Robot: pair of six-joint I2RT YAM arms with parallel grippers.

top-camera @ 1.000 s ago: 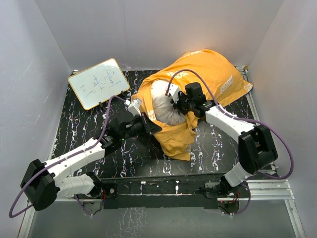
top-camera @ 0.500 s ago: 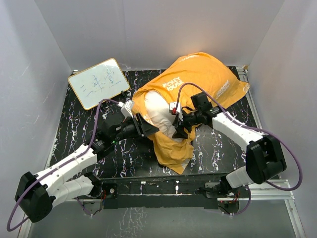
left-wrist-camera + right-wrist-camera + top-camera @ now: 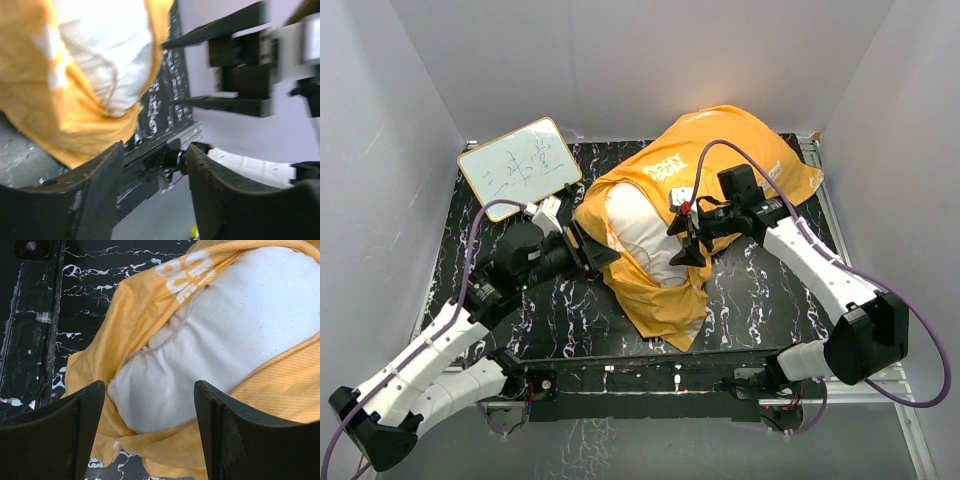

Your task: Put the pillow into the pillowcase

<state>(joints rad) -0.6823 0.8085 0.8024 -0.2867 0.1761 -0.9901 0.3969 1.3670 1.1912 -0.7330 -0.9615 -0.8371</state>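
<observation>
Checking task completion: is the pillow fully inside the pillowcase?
No, in the top view a broad white stretch of the pillow shows bare at the pillowcase mouth.

Not much else going on here tbh. There's a small whiteboard (image 3: 520, 168) with some handwriting on it, sitting at an angle behind and to the left of the left claw (image 3: 598, 247), near but not touching. The counter (image 3: 570, 320) below it is black with white marble veins. A metal rail (image 3: 827, 215) runs along the edge out past the right claw (image 3: 682, 243), with plain pale walls (image 3: 620, 60) all round.
</observation>
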